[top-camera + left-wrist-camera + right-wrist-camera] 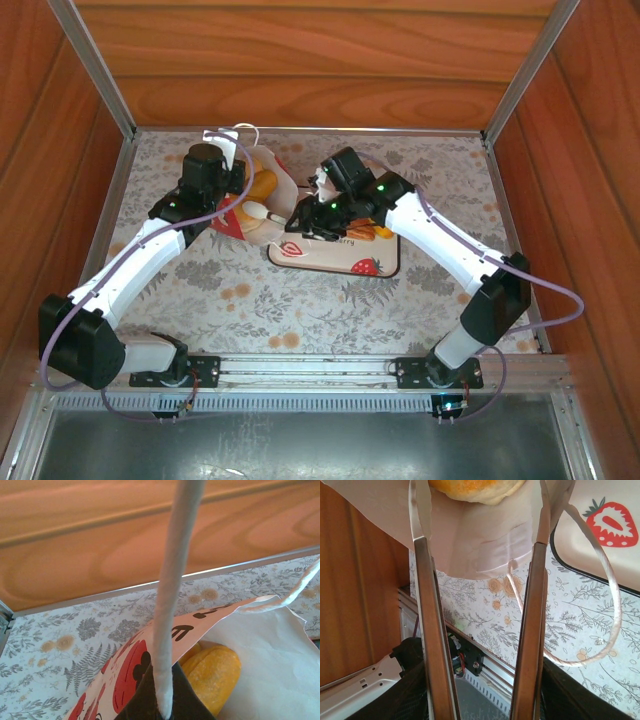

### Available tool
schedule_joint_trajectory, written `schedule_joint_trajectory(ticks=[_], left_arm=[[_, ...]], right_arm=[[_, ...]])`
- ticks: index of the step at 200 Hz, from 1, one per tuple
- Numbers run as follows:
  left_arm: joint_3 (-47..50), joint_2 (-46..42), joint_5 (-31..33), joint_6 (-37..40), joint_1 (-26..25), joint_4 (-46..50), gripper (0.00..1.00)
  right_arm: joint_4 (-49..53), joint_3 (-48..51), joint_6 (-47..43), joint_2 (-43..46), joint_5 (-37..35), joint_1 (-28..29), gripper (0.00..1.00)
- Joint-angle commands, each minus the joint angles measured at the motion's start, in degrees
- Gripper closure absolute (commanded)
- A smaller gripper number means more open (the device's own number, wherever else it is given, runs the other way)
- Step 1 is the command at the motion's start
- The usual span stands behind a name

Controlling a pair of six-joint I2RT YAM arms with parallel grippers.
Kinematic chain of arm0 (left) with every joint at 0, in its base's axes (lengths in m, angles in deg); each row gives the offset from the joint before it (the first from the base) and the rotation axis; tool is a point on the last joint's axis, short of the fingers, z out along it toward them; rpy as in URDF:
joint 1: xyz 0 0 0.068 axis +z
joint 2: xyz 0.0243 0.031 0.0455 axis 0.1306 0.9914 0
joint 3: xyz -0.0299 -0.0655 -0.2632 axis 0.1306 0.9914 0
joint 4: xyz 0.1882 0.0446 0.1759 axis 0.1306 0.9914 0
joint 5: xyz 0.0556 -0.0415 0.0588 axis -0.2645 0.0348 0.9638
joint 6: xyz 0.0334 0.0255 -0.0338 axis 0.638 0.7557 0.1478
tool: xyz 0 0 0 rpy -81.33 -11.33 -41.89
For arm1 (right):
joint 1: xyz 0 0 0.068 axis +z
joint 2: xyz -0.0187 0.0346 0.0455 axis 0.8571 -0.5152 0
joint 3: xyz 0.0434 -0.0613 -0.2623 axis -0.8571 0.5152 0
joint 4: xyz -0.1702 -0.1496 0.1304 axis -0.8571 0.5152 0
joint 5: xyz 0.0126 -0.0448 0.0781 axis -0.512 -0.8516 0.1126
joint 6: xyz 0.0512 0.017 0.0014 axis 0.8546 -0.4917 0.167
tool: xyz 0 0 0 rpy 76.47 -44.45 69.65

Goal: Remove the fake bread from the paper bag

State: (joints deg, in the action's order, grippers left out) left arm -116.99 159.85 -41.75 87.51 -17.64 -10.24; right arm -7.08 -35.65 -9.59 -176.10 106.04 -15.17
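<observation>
– Two grippers are working at the paper bag (270, 200). How is each one standing?

– The left gripper (162, 707) is pinching a white cord handle (172, 595). Its dark jaws are pressing together on the cord, which is running straight up the left wrist view. The right gripper (480, 505) is holding its two metal fingers (427, 630) spread wide, one to each side of the bag's white mouth.

– Where is the bag lying?

– It is leaning over on the floral table (250, 300), at the far side and left of centre. Its red printed band (127, 680) is facing the left arm. Its open mouth is pointing toward the strawberry-print tray (330, 262), which is lying just beside it. A second cord handle (612, 605) is trailing loose over the tabletop.

– And the fake bread (215, 672)?

– A yellow piece is sitting inside the bag, just under the raised edge of the paper. A pale oval loaf (475, 487), orange on top, is lying at the mouth between the right fingertips. Whether the pads are touching it cannot be told, since the loaf is running off the top edge of the right wrist view. Small orange-brown pieces (372, 232) are resting on the tray, close under the right wrist.
</observation>
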Motion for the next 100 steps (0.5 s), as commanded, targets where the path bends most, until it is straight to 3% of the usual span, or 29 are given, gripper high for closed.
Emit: schedule_joint_trajectory(ticks=[1, 100], left_arm=[[0.41, -1.18, -1.2, -0.1, -0.47, -1.08, 1.0], [0.5, -0.78, -1.69, -0.51, -0.7, -1.13, 1.0]], right_arm=[[-2.57, -0.26, 0.33, -1.77, 2.91, -0.48, 0.45], [-5.05, -6.2, -0.77, -7.71, 2.5, -0.66, 0.44]])
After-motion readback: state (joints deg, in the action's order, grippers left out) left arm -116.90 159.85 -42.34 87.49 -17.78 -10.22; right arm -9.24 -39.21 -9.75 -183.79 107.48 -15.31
